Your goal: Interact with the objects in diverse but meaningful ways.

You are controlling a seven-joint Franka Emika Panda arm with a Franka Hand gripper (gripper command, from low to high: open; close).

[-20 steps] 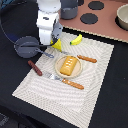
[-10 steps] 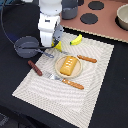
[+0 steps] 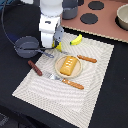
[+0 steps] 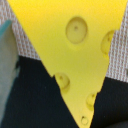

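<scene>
End effector: white, hanging low over the far corner of the mat at the exterior view's left; fingertips hidden behind the housing, so whether they are spread or pressed together cannot be told.
Yellow cheese wedge: directly beneath the end effector; fills the wrist view, holes on its face, point lying past the mat's edge over the dark table. In the exterior view only a sliver of yellow shows beside the end effector. Whether the fingers touch it cannot be told.
Grey saucepan: just beside the end effector, on the exterior view's left, standing on the table off the mat; its blue handle reaches onto the mat under the end effector.
Yellow banana: on the mat near the far edge, to the exterior view's right of the end effector, apart from it.
Bread loaf: golden-brown, on a round plate mid-mat, nearer the camera than the end effector.
Brown sausage: at the mat's left edge in the exterior view, below the saucepan.
Utensils: orange-handled knife beside the plate's far side; orange-handled fork on its near side.
Mat: pale, ribbed, on a black table.
View difference: wrist view gives the cheese and mat weave close up, with a blurred teal-grey shape at one edge; exterior view alone gives the layout.
</scene>
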